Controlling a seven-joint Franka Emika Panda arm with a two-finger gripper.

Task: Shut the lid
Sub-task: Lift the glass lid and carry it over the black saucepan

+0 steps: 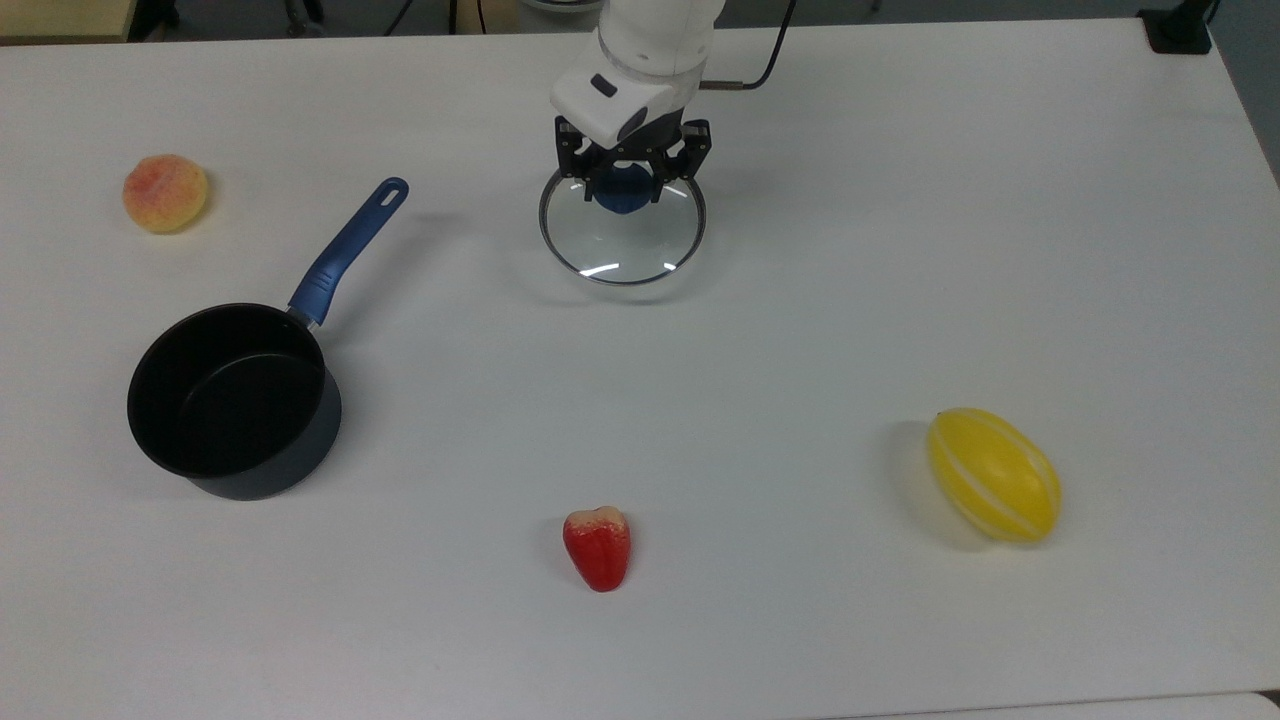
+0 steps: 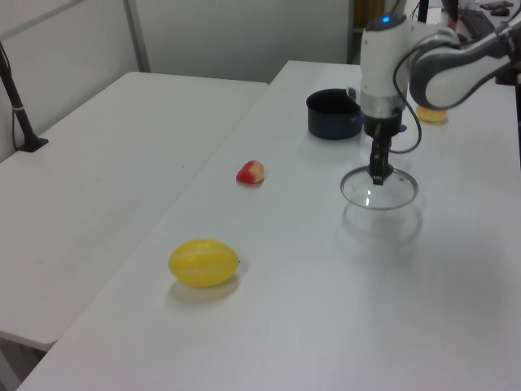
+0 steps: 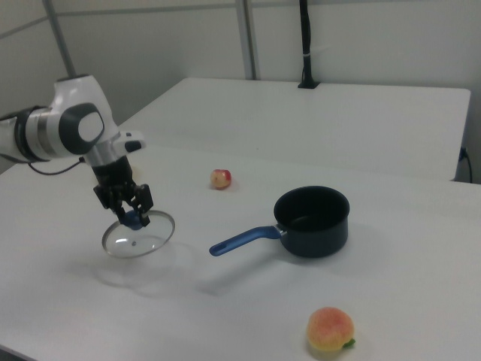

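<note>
- Top view: the gripper (image 1: 627, 186) pinches the blue knob of the lid (image 1: 623, 238), well apart from the pan (image 1: 232, 402) toward the top view's left.
- Left view: the lid (image 2: 379, 190) hangs level above the table (image 2: 342, 318), its shadow beneath.
- Right view: the lid (image 3: 138, 234) is clear of the table, to the right view's left of the pan (image 3: 311, 222).

The lid (image 1: 622, 232) at upper centre of the top view is clear glass with a metal rim and blue knob. The saucepan (image 1: 235, 400) is black with a blue handle. The melon (image 1: 993, 474) is yellow with pale stripes, the peach (image 1: 165, 192) orange-pink, the surface (image 1: 800, 300) white.
</note>
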